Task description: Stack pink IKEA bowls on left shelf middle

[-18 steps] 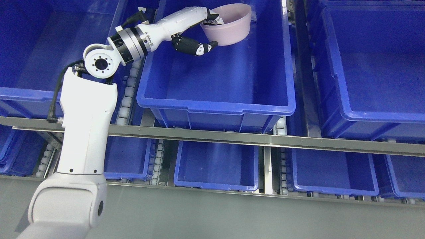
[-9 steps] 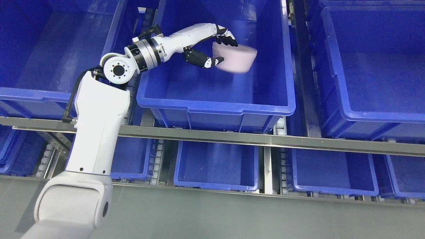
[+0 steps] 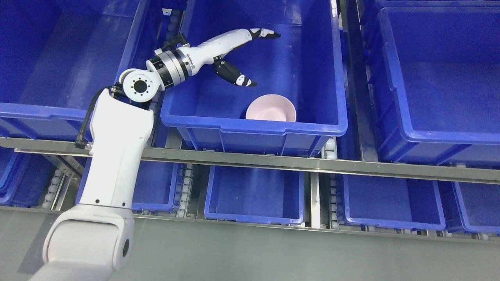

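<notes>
Reaching in from the lower left, the left hand (image 3: pixel 234 52) hovers inside the middle blue bin (image 3: pixel 254 127), fingers (image 3: pixel 269 34) spread and holding nothing. Pink bowl (image 3: pixel 270 108) sits upright on the bin floor, below and right of the fingers, against the near wall, apart from them.

The left hand (image 3: pixel 238 47) hangs over the middle blue bin (image 3: pixel 254 127), fingers spread and empty. A pink bowl (image 3: pixel 271 108) rests upright in that bin against its front wall, right of centre, apart from the hand.
</notes>
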